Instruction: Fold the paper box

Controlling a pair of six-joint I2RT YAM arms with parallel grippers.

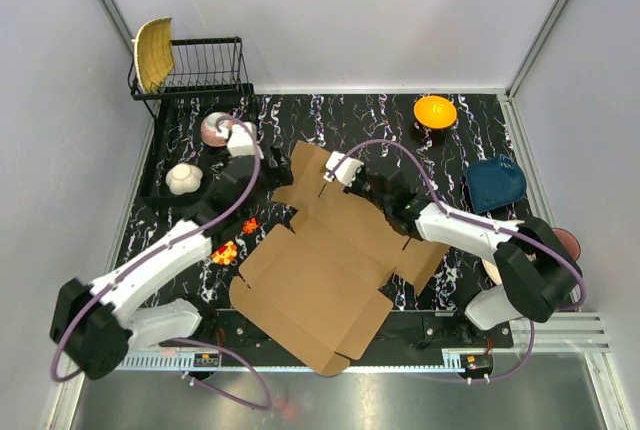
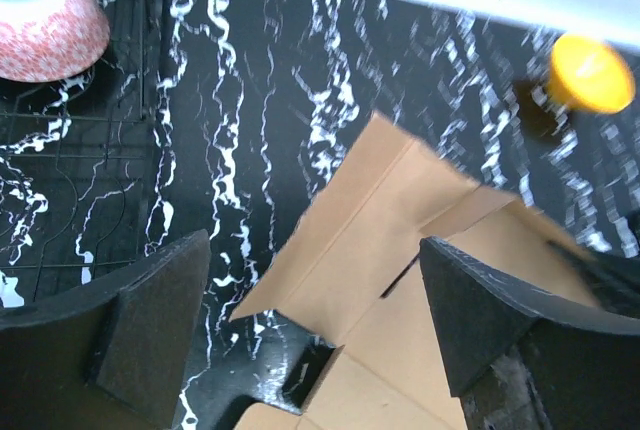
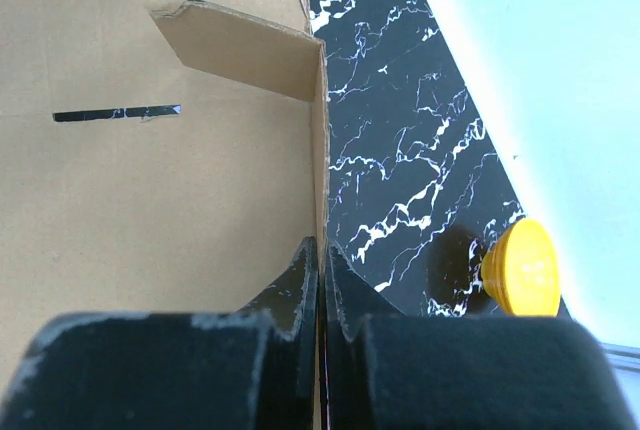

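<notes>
Well to the left of the left gripper (image 2: pixel 315 285), a glossy pink-patterned ceramic bowl (image 2: pixel 40 30) sits on a black wire tray (image 2: pixel 60 200), out of the way of the work. The gripper's padded fingers are spread wide and hold nothing. They hover over the far corner flap of the plain brown corrugated cardboard paper box (image 1: pixel 320 270), probably ready to press that flap. The box lies mostly flat between both grippers, creased and slotted. The right gripper (image 3: pixel 321 260) is pressed together on a thin side wall, pinching it upright, likely to set the crease. To this gripper's right sits a smooth round orange bowl (image 3: pixel 520 268).
</notes>
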